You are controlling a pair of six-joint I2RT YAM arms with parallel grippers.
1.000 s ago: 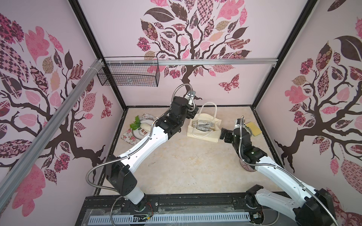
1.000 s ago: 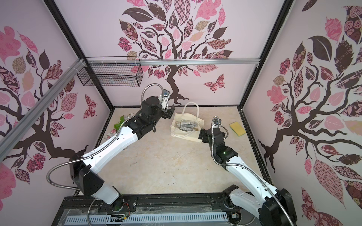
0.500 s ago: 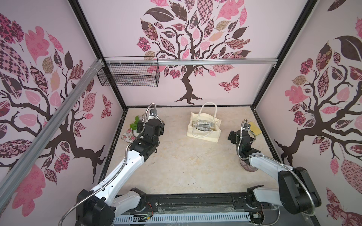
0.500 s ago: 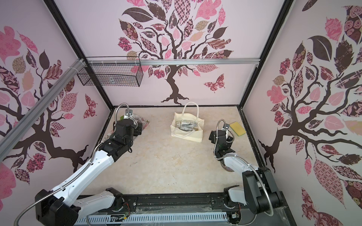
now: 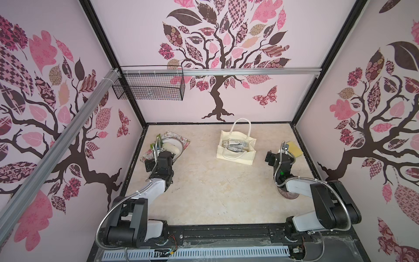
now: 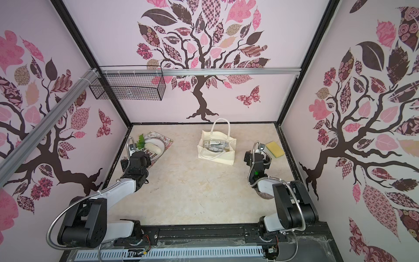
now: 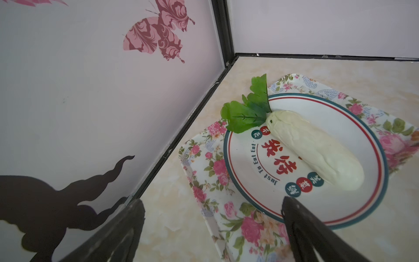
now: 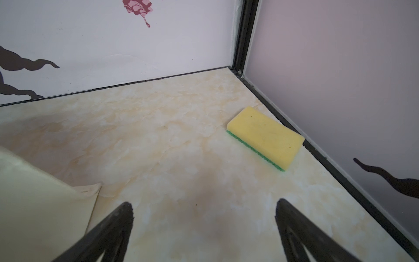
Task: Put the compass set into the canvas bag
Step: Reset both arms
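Observation:
The cream canvas bag stands upright at the middle back of the table, its mouth open and its handles loose. The compass set, in clear plastic cases, lies inside it. My left gripper is open and empty. It hovers at the table's left over the edge of a floral tray, far from the bag. My right gripper is open and empty above bare table, just right of the bag. A corner of the bag's cream fabric shows beside it.
A floral tray holds a plate with a white toy radish at the back left. A yellow sponge lies by the right wall. A dark dish sits under the right arm. A wire basket hangs on the back rail.
Both arms have pulled back from the bag. The left gripper moved from over the bag to the tray at the left, and the right arm folded back toward the right front.

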